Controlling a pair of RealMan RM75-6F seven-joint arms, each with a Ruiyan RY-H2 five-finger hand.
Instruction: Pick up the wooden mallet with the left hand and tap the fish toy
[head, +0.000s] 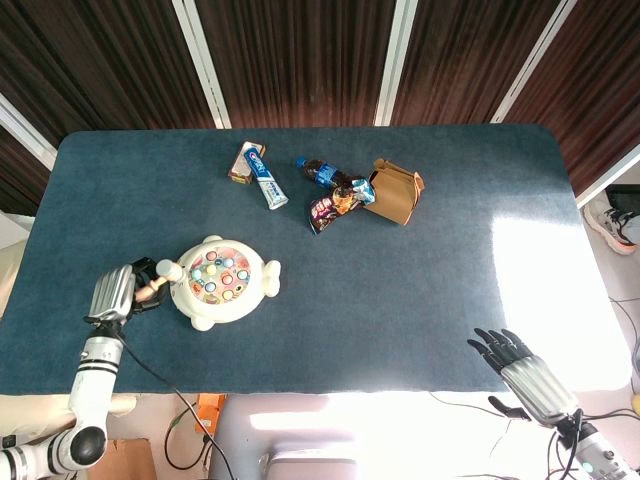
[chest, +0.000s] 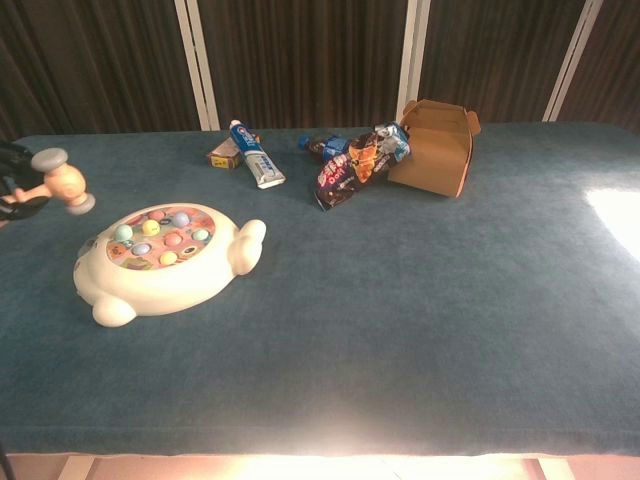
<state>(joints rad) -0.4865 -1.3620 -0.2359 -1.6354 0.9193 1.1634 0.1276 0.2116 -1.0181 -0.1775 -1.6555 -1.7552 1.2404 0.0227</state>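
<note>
The cream fish toy (head: 222, 280) (chest: 160, 262), studded with coloured pegs, lies on the left part of the blue table. My left hand (head: 117, 292) is to the left of the toy and grips the wooden mallet (head: 158, 281) (chest: 58, 183) by its handle. The mallet head hangs beside the toy's left edge, apart from it. In the chest view only the fingertips show at the left border. My right hand (head: 520, 365) hovers off the table's near right edge, fingers spread, holding nothing.
At the back of the table lie a toothpaste tube (head: 268, 182) on its box (head: 243, 162), a dark bottle (head: 322, 175), a snack bag (head: 333, 207) and a brown cardboard box (head: 395, 191). Sunlight glares on the table's right part (head: 550, 270).
</note>
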